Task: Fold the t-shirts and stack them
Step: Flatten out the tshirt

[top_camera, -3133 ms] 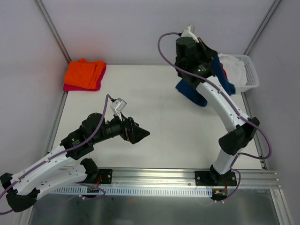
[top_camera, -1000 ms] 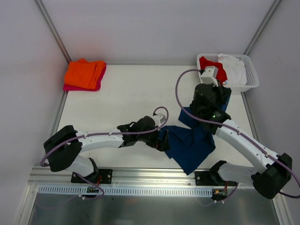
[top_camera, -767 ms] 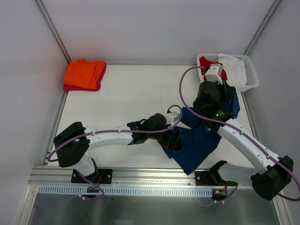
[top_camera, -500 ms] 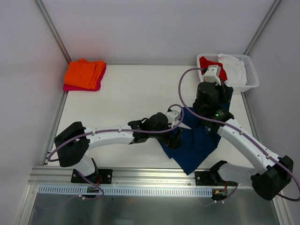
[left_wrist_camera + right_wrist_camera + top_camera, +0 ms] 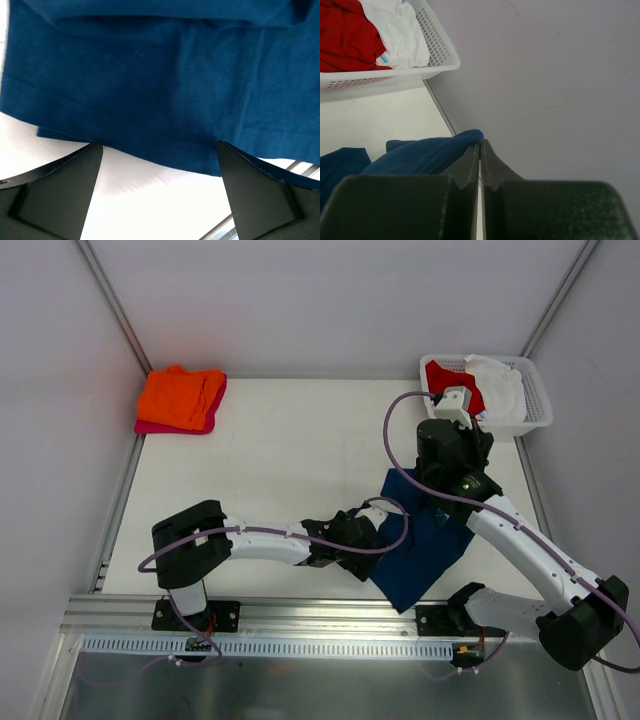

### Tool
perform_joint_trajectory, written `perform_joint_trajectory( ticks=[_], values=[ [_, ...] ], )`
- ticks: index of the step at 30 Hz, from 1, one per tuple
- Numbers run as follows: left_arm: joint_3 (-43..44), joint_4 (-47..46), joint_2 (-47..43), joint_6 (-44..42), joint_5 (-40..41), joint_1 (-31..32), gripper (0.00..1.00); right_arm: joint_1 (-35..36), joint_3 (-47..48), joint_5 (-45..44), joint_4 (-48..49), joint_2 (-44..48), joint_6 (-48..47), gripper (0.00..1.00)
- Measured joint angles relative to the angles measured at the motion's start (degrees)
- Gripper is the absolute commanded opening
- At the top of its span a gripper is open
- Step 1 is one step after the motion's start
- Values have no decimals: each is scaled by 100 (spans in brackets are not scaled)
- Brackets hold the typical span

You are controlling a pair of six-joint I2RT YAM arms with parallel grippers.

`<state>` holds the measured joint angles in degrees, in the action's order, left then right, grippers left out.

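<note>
The navy blue t-shirt [image 5: 428, 538] lies spread at the front right of the table, its top part lifted under my right wrist. My right gripper [image 5: 480, 144] is shut on a fold of that navy cloth [image 5: 427, 152], pinched at the fingertips. My left gripper [image 5: 159, 146] is open and low over the table at the shirt's left hem [image 5: 150, 100]. White table shows between its fingers [image 5: 65, 192], and nothing is held. Orange [image 5: 182, 395] and magenta-pink [image 5: 160, 427] t-shirts are stacked at the back left. Red [image 5: 452, 380] and white [image 5: 500, 388] t-shirts lie in the basket.
The white lattice basket [image 5: 538, 412] stands at the back right corner, close to the right wall; it shows in the right wrist view too [image 5: 437, 62]. The table's metal front rail [image 5: 330, 615] runs just below the navy shirt. My left arm [image 5: 260, 537] stretches across the front of the table.
My left gripper has slid toward the front edge along the navy shirt's left side. The right gripper has stayed shut on the cloth, and the shirt now lies lower and flatter.
</note>
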<state>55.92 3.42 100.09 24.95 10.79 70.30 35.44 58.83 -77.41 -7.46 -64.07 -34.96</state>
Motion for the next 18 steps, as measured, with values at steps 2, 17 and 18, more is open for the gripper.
perform_joint_trajectory(
  ticks=[2, 17, 18],
  values=[
    [39, 24, 42, 39, 168, 173, 99, 0, 2, 20, -81, 2, 66, 0],
    [1038, 1110, 293, 319, 1064, 1012, 99, -11, 87, 216, -638, -129, 553, 1],
    [1121, 1154, 404, 317, 1102, 1012, 99, -11, 114, 234, -686, -136, 592, 0]
  ],
)
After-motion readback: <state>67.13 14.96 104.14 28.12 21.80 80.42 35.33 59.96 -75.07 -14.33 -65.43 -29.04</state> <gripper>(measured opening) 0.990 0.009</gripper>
